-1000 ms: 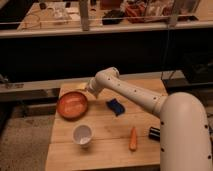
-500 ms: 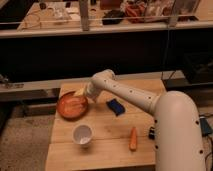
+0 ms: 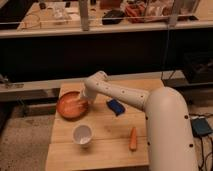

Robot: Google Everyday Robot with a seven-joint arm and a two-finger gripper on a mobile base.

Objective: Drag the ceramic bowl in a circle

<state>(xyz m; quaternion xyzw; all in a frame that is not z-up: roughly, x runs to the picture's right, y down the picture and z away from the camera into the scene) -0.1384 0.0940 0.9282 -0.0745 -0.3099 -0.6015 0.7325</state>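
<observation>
From my remote station, I watched the end effector (image 3: 81, 104) reach into the ceramic bowl (image 3: 70, 105) at the back-left part of the wooden worktop (image 3: 105, 135). A second before, the tool had sat at the bowl's right rim; half a second later it had dipped toward the inside; at this moment it lay over the bowl's right inner wall, apparently pressing there, though the contact itself was too murky for me to confirm. I could not tell how the tool was set.

The bowl appeared to have stayed in the same place compared with a second earlier, so I saw no sign of the drag having begun. No arc seemed covered yet, so the whole circle remained.

The white cup (image 3: 82, 135) stood well apart in front of the bowl, the blue object (image 3: 116, 106) lay just beside the arm's forearm, and the carrot (image 3: 133, 139) rested toward the front right. My judgement was that the coming sweep needed to curve forward without carrying the bowl off the left edge or into the cup.
</observation>
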